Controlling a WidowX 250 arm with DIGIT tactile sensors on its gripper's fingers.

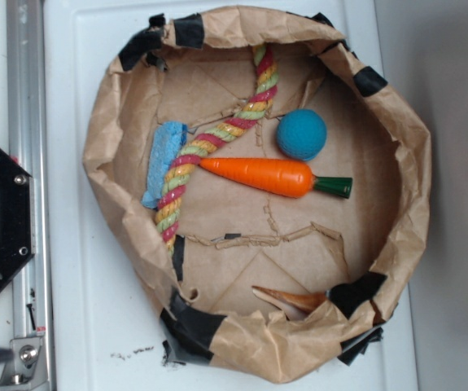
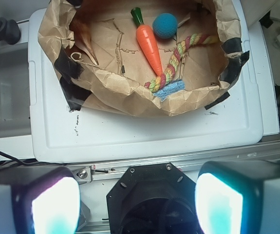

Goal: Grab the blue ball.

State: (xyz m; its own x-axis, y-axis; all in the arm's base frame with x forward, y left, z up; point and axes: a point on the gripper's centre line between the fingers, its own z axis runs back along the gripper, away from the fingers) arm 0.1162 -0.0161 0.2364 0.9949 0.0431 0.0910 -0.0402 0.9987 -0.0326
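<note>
The blue ball (image 1: 302, 134) is a small teal round ball on the floor of a rolled-down brown paper bag (image 1: 103, 138), just above the thick end of an orange toy carrot (image 1: 266, 175). The wrist view shows the blue ball (image 2: 165, 25) far off at the top, beside the carrot (image 2: 149, 46). My gripper (image 2: 137, 204) is open, its two pale fingers (image 2: 54, 207) spread wide at the bottom corners, above the robot's black base (image 2: 149, 192) and well back from the bag. Nothing is between them. The exterior view does not show the gripper.
A striped rope (image 1: 217, 142) runs diagonally across the bag, with a flat light-blue sponge (image 1: 164, 163) beside it. A brown cone-shaped piece (image 1: 290, 300) lies by the bag's lower wall. The bag sits on a white lid (image 1: 79, 309). A metal rail (image 1: 26, 98) runs along the left.
</note>
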